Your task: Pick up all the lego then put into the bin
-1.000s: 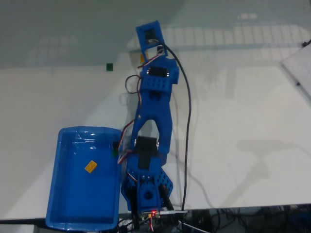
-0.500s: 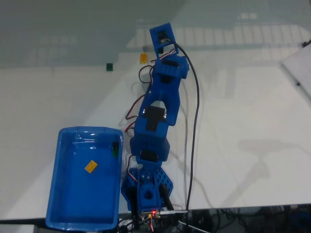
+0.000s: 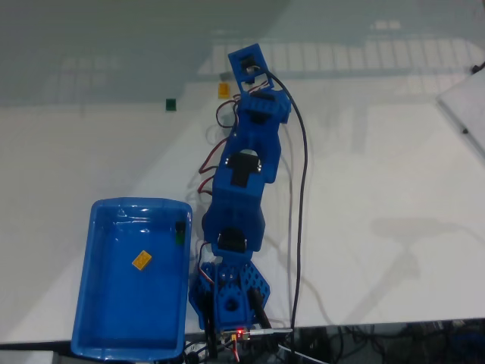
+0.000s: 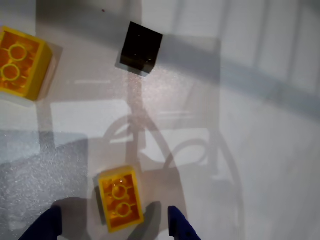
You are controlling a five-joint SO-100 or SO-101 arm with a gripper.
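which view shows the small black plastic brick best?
Wrist view: the small black plastic brick is large and unobstructed on the white table, beyond two yellow bricks. In the fixed view I can't make it out; the blue arm covers that area.

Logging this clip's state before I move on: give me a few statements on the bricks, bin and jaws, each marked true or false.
1. A yellow brick lies inside the blue bin. True.
2. The gripper is clamped on a brick. False: the jaws stand open, either side of a yellow brick on the table.
3. A black brick lies on the table. True.
4. The green brick is in the bin. False: it sits on the table, far from the bin.
5. The wrist view shows one yellow brick. False: a second lies at its left edge.
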